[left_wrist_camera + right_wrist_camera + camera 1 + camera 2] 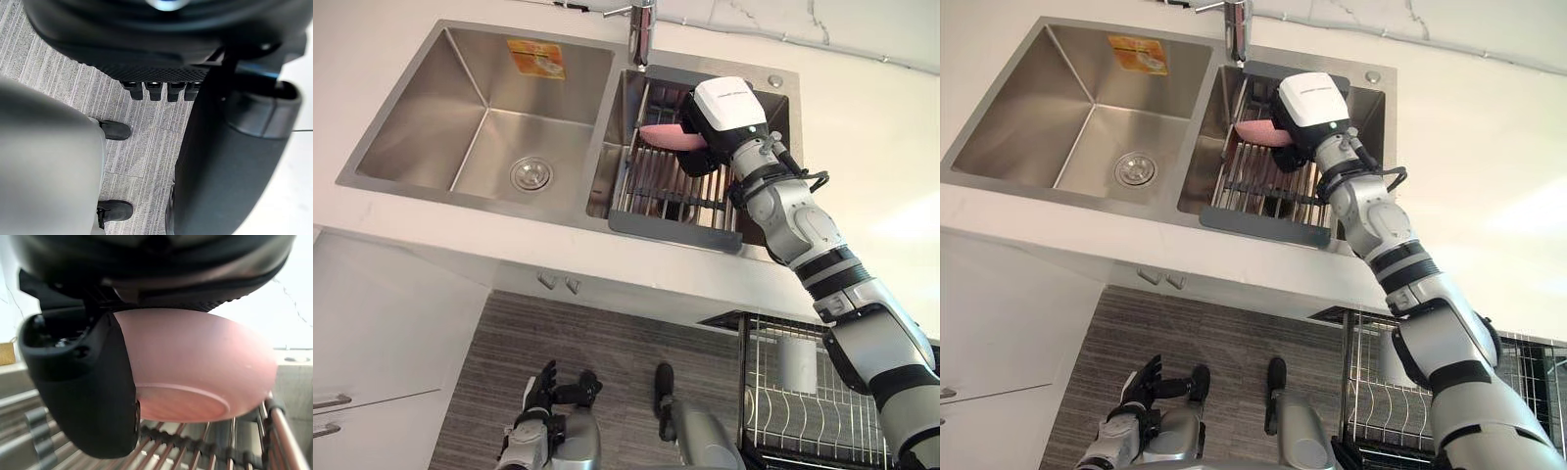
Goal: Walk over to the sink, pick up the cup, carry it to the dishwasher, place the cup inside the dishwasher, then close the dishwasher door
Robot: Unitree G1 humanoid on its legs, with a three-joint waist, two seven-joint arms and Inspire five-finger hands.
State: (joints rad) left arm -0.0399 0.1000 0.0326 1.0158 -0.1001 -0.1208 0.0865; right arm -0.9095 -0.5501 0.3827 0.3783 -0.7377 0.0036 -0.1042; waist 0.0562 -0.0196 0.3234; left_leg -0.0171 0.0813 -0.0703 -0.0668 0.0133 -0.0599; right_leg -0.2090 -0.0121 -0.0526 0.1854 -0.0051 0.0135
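White bench (862, 117), steel sink (411, 137): right hand (715, 132) curled round a pink cup (666, 137) over the rack (656, 186). Pickup underway, it seems; next, lift clear towards the dishwasher (803, 411).

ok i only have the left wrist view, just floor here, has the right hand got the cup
observer: yes, the right hand is shut on the pink cup, with its thumb across the cup's side.
operator: where exactly
observer: over the wire rack in the right basin; I can't tell whether the cup touches the rods.
operator: is the dishwasher open
observer: the dishwasher rack is pulled out below the counter, on the robot's right.
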